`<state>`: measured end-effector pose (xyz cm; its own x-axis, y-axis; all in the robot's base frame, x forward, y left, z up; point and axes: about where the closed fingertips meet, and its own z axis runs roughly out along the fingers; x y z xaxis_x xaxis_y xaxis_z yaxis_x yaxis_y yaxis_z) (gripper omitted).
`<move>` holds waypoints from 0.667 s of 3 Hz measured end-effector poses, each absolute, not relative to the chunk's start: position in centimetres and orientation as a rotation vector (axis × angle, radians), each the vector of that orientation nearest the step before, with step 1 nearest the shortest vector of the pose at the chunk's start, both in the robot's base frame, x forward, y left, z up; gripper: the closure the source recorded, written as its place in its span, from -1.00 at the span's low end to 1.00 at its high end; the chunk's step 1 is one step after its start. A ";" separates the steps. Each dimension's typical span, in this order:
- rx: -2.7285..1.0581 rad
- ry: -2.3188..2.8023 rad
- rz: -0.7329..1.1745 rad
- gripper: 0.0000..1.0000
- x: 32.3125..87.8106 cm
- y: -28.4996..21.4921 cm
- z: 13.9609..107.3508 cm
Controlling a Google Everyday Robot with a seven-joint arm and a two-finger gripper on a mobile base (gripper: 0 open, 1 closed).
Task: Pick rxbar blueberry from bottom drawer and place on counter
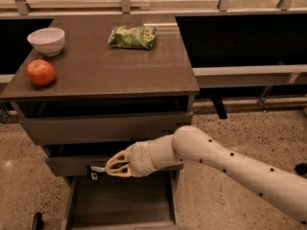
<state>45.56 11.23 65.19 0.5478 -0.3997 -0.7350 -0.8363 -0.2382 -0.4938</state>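
The bottom drawer (124,201) stands pulled open below the cabinet, and its dark floor shows. My gripper (102,169) hangs above the drawer's back left part, level with the middle drawer front. It is shut on the rxbar blueberry (93,172), a small dark bar with pale print that sticks out to the left of the fingertips. The bar is lifted off the drawer floor. The counter (110,68), a dark brown top, lies above, well over the gripper.
On the counter sit a white bowl (46,40) at the back left, a red apple (41,72) at the front left and a green chip bag (132,36) at the back middle. My white arm (230,166) reaches in from the lower right over the terrazzo floor (225,128).
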 end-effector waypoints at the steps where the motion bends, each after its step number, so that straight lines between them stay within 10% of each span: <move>1: -1.905 0.960 0.532 1.00 45.5 11.2 73.2; 2: -1.933 0.966 0.487 1.00 46.8 10.9 79.4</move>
<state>46.81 10.89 79.44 0.6182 -0.4336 -0.6556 -0.7849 -0.2963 -0.5442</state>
